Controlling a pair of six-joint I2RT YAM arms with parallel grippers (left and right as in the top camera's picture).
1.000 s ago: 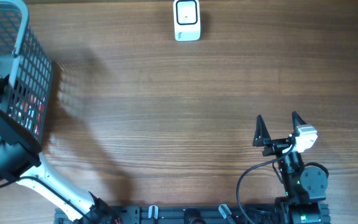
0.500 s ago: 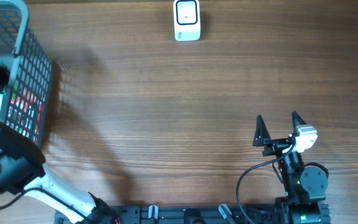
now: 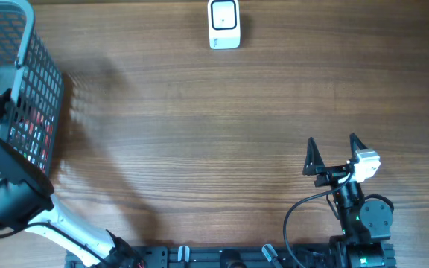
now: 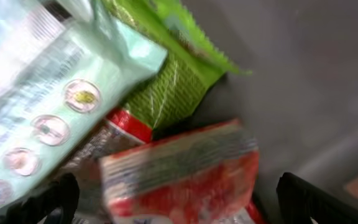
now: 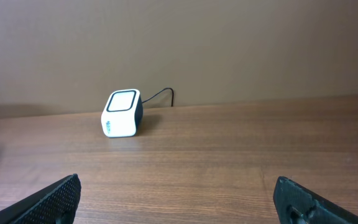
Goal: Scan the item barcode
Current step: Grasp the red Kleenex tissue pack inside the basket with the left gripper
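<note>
The left gripper (image 4: 179,202) hangs inside the grey mesh basket (image 3: 45,82) at the left edge of the bench (image 3: 199,134), jaws spread wide and holding nothing. Just below it is a red packet (image 4: 185,168), lying against a green packet (image 4: 173,87) and a pale mint pouch (image 4: 48,106) (the wrist view is blurred, so no print can be read). The right gripper (image 3: 334,147) sits at the bench's near right, jaws likewise spread and empty, facing the white scanner (image 3: 223,24), which stands well apart at the far edge.
</note>
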